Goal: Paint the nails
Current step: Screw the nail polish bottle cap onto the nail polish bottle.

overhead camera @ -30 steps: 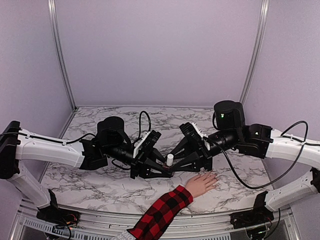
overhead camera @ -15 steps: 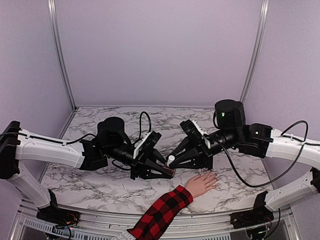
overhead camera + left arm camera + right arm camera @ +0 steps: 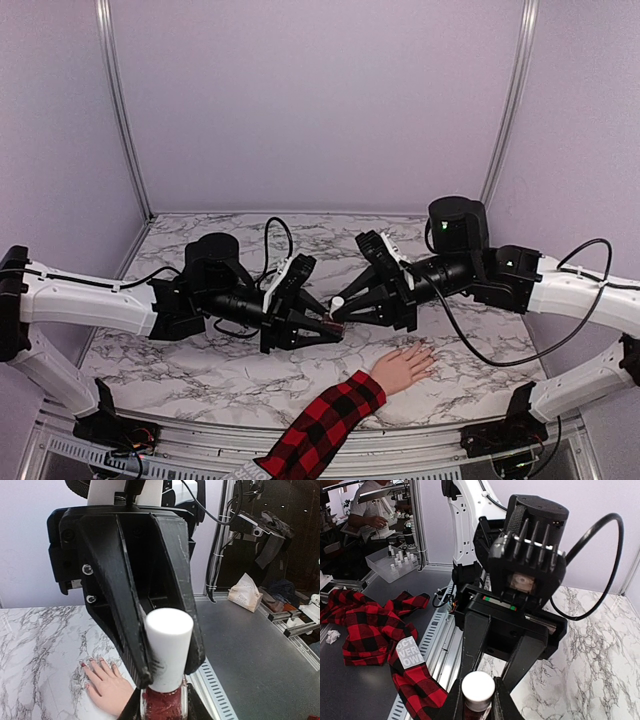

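**A:** Both arms meet mid-frame over the marble surface [image 3: 180, 365]. The left pincer [image 3: 335, 328] is pinching the glass of the polish bottle [image 3: 163, 701], and the right pincer [image 3: 478, 702] is pressed onto its white cap [image 3: 168, 640].

**B:** And the nails [image 3: 100, 659]?

**A:** Lower, right of centre, on the hand [image 3: 403, 367]. It lies flat on the marble, clear of the bottle, with the plaid sleeve [image 3: 325, 425] trailing to the bottom edge.

**B:** How will they handle?

**A:** Nothing to grab, I'd say. They're tiny, hard and slick, so only a light brush stroke. The bottle looks like small, slippery glass: hold the body and twist at the cap.

**B:** Any change from a second ago?

**A:** Bottle and pincers sit higher in frame now, and the left arm has drawn leftwards. The hand hasn't budged.
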Robot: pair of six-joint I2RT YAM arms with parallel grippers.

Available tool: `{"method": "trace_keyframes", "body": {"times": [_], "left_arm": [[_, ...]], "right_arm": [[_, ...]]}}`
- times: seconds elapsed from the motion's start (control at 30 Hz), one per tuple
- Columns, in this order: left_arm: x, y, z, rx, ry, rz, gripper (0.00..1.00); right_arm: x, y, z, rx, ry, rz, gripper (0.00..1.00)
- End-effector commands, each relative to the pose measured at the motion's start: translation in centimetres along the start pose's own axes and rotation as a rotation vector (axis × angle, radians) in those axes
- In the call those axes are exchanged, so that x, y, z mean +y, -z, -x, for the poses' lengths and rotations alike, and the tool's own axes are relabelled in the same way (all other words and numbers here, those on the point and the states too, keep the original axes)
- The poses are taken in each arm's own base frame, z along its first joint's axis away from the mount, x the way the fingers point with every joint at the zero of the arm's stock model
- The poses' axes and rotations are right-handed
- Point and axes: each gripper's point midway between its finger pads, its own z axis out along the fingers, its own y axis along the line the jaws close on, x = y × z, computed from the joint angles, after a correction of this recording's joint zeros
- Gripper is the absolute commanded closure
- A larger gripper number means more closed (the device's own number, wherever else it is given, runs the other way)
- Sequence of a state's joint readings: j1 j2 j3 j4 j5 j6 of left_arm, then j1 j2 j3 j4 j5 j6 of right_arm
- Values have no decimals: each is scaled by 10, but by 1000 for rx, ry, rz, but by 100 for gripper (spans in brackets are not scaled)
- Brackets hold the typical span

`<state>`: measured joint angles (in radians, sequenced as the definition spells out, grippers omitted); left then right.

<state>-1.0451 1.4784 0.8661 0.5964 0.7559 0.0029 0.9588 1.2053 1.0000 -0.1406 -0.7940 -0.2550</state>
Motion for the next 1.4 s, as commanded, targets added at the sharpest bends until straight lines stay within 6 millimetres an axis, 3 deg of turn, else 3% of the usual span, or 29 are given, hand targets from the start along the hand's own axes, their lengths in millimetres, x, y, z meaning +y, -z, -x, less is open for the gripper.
{"method": "trace_keyframes", "body": {"times": [0.0,0.47,0.7,0.87,1.0,1.2,1.37], "left_arm": [[31,24,44,-106,-103,223,100],[98,63,60,-161,-80,683,100],[127,82,55,-172,-56,881,100],[139,87,49,-182,-8,946,100],[126,73,46,-155,-39,835,100],[83,40,36,-113,-47,506,100],[48,27,31,-78,-94,296,100]], "right_arm": [[-1,-4,-7,35,-45,-4,93],[-61,-19,-47,137,-226,-251,92],[-104,-7,-53,88,-306,-508,91],[-117,-1,-62,95,-341,-589,86],[-115,6,-45,43,-303,-575,70],[-96,15,-24,-1,-221,-506,51],[-70,20,-6,-27,-109,-411,47]]}}
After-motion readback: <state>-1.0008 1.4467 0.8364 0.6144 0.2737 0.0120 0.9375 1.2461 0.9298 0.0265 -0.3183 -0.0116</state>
